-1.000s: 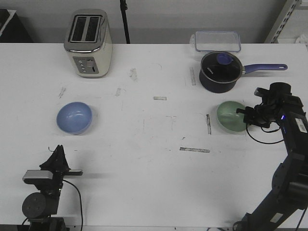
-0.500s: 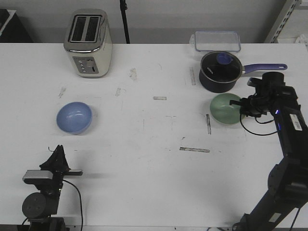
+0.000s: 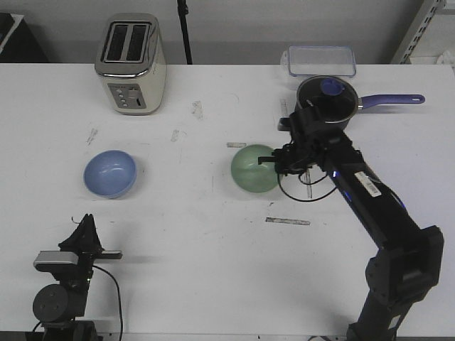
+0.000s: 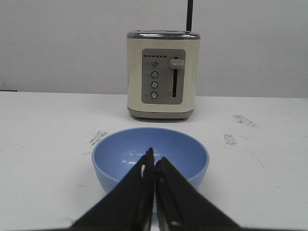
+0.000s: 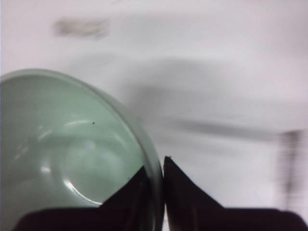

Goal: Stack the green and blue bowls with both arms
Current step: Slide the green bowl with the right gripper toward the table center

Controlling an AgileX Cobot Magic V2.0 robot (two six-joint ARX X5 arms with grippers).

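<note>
No legible text, brand or number is found in any view.

On the front panel of the toaster (image 4: 163, 75), a row of small dark marks is seen above the round buttons, but nothing can be read from them. A pale mark is carried on the right robot arm, too small to be made out.

White table (image 3: 213, 234), surface scuffed with grey marks and tape strips. Pale grey wall (image 3: 234, 28) behind. Black pole (image 3: 185, 32) upright at far edge. Metal shelving frame (image 3: 419, 32), far right corner.
</note>
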